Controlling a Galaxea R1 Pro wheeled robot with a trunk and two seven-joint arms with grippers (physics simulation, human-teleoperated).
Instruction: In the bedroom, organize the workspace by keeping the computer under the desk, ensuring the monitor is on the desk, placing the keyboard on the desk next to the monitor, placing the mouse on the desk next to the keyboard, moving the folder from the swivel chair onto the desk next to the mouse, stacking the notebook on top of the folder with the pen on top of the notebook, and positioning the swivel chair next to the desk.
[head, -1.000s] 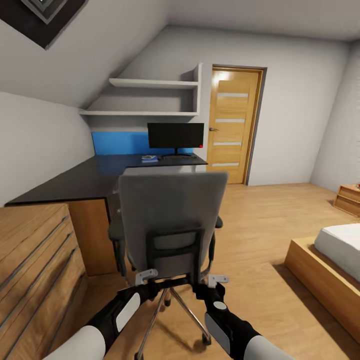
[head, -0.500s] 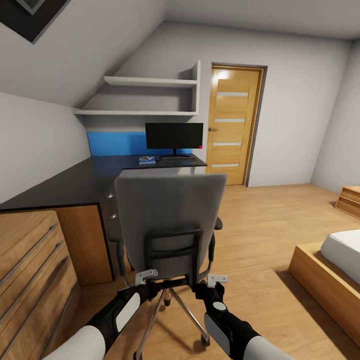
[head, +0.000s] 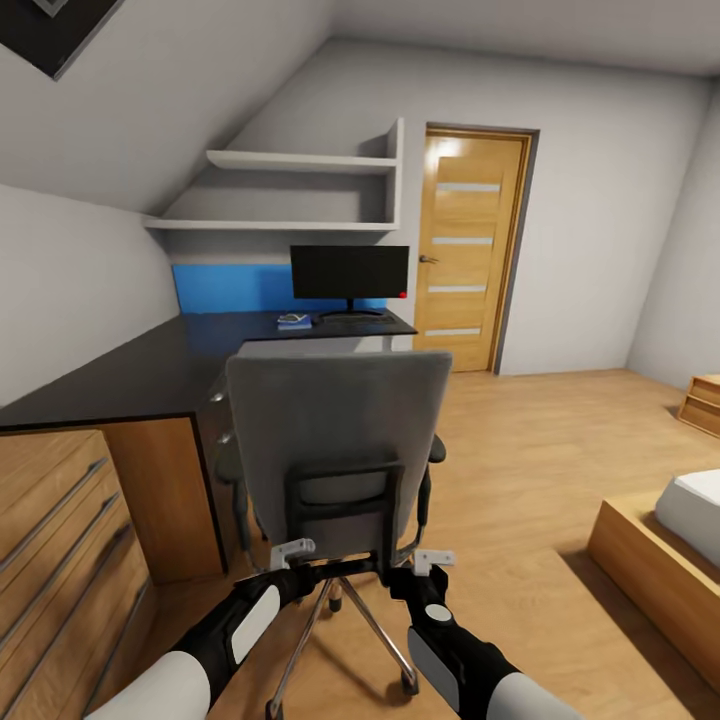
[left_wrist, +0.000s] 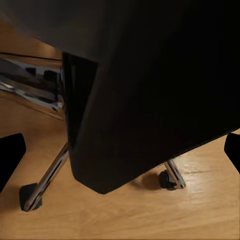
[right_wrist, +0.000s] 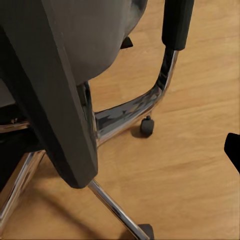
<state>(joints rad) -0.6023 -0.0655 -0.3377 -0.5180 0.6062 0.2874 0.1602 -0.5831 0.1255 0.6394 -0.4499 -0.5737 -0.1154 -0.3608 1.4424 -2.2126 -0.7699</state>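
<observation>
Both jaws' state unclear behind the swivel chair (head: 335, 440), open floor (head: 520, 450) right of the desk (head: 150, 365)

A grey upholstered swivel chair (head: 335, 450) with black armrests and a chrome star base stands upright on the wood floor, its back turned to the viewer, just in front of the black-topped L-shaped counter (head: 160, 365). At the far end of the counter, against its bright blue back panel, a flat black monitor (head: 349, 273) stands upright. Just beside the monitor's stand lies a small blue folder (head: 294, 320).
</observation>
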